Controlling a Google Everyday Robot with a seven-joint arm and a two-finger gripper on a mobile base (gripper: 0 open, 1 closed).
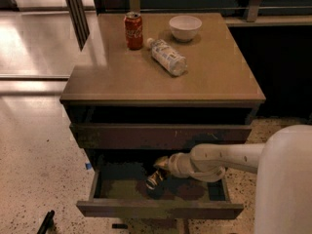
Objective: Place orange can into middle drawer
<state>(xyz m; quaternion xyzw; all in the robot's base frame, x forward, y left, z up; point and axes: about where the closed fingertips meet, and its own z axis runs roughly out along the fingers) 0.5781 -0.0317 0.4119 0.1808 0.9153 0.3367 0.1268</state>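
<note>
The orange can (155,179), golden with a silver end, is tilted inside the open middle drawer (161,209), close to its olive-grey floor. My gripper (161,167) reaches into the drawer from the right and is opening at the can's upper end. The white arm (219,159) stretches across the drawer's right half and hides part of the floor. I cannot tell whether the can's lower end touches the floor.
On the cabinet top (112,82) stand a red cola can (133,30) and a white bowl (185,27), and a clear plastic bottle (167,56) lies on its side. A shut drawer front (146,135) sits above the open drawer. A speckled floor lies to the left.
</note>
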